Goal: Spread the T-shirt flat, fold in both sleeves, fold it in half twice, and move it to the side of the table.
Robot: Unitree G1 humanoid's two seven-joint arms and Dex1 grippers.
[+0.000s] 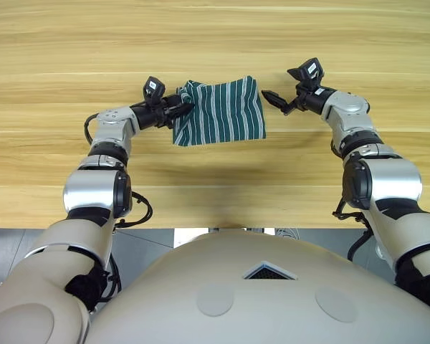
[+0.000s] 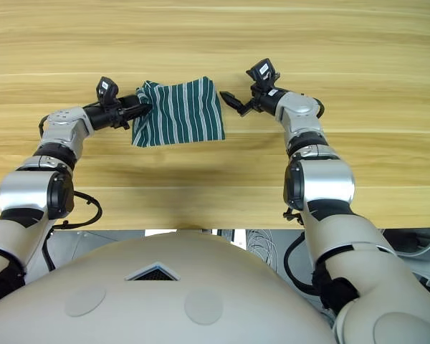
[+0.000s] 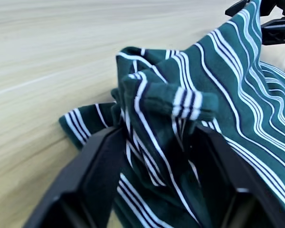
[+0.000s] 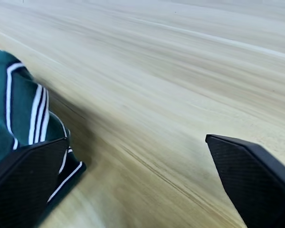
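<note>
Plenty of desk (image 1: 215, 43) runs out on every side of the T-shirt (image 1: 222, 111), and the desk's front edge lies well apart from it on the robot's side, so a sideways carry looks safe. The T-shirt is down to a compact striped block, so I judge the last step, moving it aside, is in hand. The left pincer (image 1: 184, 107) clamps the T-shirt's left edge, bunching cloth. Best go low and steady so the layers don't peel open. The right pincer (image 1: 275, 102) stands wide just off the T-shirt's right edge, holding nothing.
</note>
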